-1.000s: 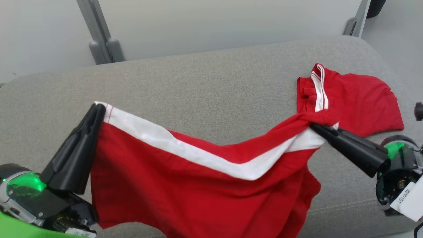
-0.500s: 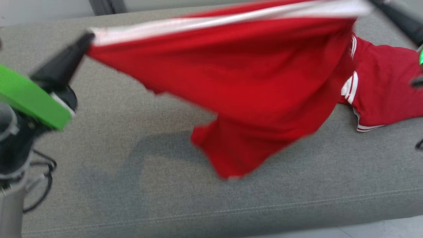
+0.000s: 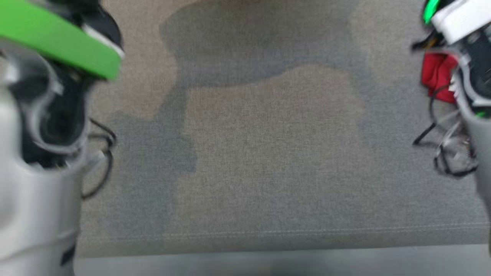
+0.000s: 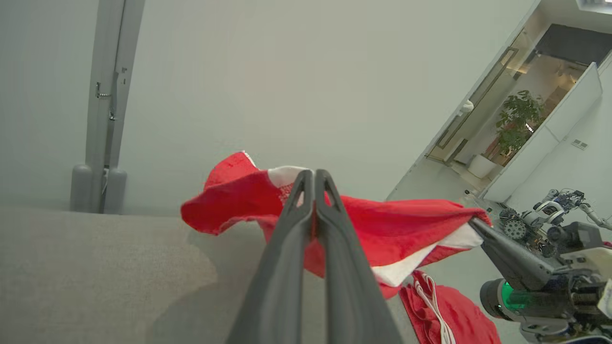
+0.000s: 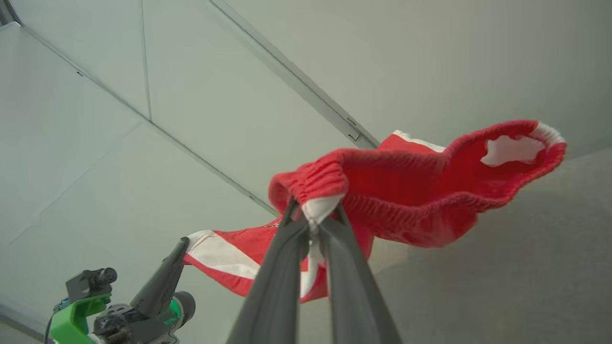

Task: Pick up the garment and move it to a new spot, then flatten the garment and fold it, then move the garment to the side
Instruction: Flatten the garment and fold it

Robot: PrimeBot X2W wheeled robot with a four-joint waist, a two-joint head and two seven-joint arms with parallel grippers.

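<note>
In the head view my arms are blurred. My left forearm (image 3: 38, 184), with a green band (image 3: 61, 42) across it, stands at the left edge, and my right forearm (image 3: 470, 76) at the upper right. Between them lies the grey cushion (image 3: 249, 153), with soft shadows on its far part. A small piece of another red garment (image 3: 437, 76), not the one I hold, shows at the right, just beside my right forearm. Thin black cables (image 3: 101, 153) hang near my left arm.

In the left wrist view my left gripper (image 4: 313, 177) has its two fingers pressed together on one corner of the red garment, where the red cloth meets a white stripe. From there the cloth stretches to the right, lifted above the cushion, up to my right gripper (image 4: 474, 222), which holds the other end. Lower on the right, the other red garment lies folded with white cords (image 4: 432, 301) on it. Behind is a pale wall with a grey post (image 4: 103, 119) at the left, and far to the right there is a potted plant (image 4: 516, 124).

In the right wrist view my right gripper (image 5: 313, 212) pinches the gathered elastic band of the garment, and a bit of white cloth sits between the fingertips. The band curls away to the right in a loop, in the air above the cushion. To the lower left the white stripe runs to my left gripper (image 5: 183, 242), whose fingers are closed on that corner.
</note>
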